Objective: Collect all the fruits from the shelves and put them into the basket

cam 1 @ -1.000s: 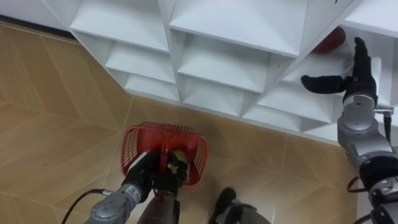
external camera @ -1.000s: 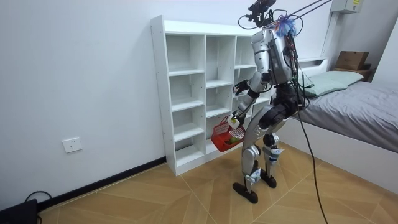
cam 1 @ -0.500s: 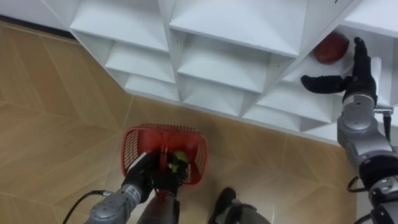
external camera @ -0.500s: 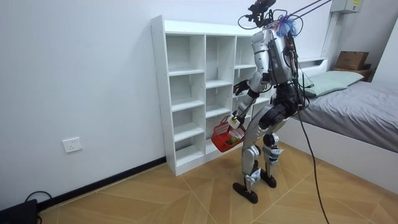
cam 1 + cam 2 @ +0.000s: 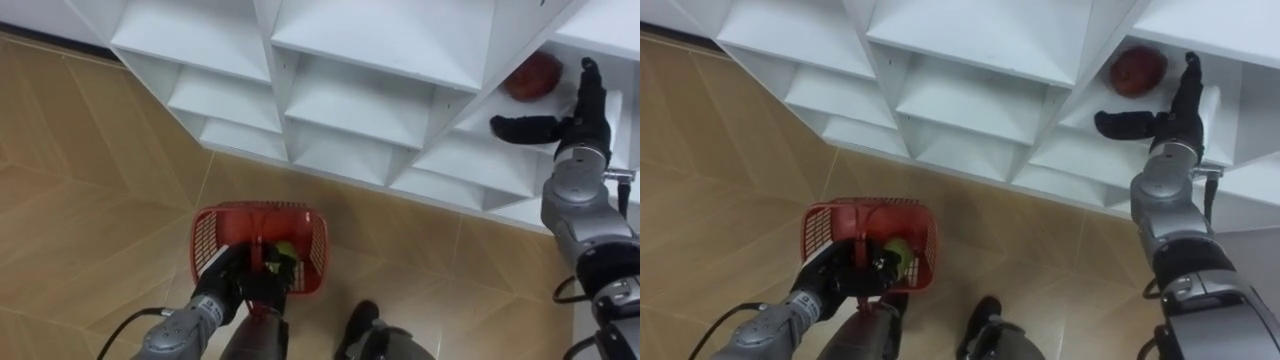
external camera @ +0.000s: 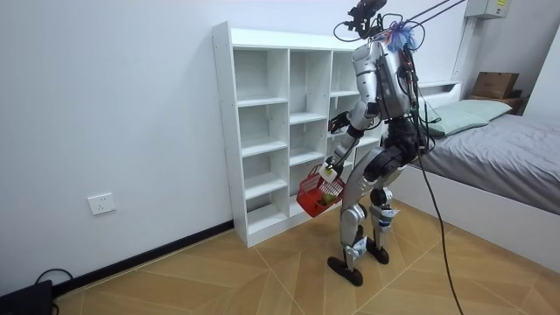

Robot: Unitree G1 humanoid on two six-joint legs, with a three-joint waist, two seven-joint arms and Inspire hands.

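the robot stands facing the white closet (image 5: 380, 60). its right robot hand (image 5: 579, 128) reaches into a compartment with fingers spread and thumb stretched sideways, holding nothing. a red fruit (image 5: 532, 76) lies on that shelf just beyond the thumb, not touching the hand. the left robot hand (image 5: 238, 288) is curled around the handle of a red basket (image 5: 205, 240) hanging above the wooden floor (image 5: 90, 180), with a green fruit (image 5: 283, 253) inside.

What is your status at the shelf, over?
Left hand shut on red basket handle, green fruit inside. Right hand open beside red apple in shelf compartment, apart. Nothing in between.
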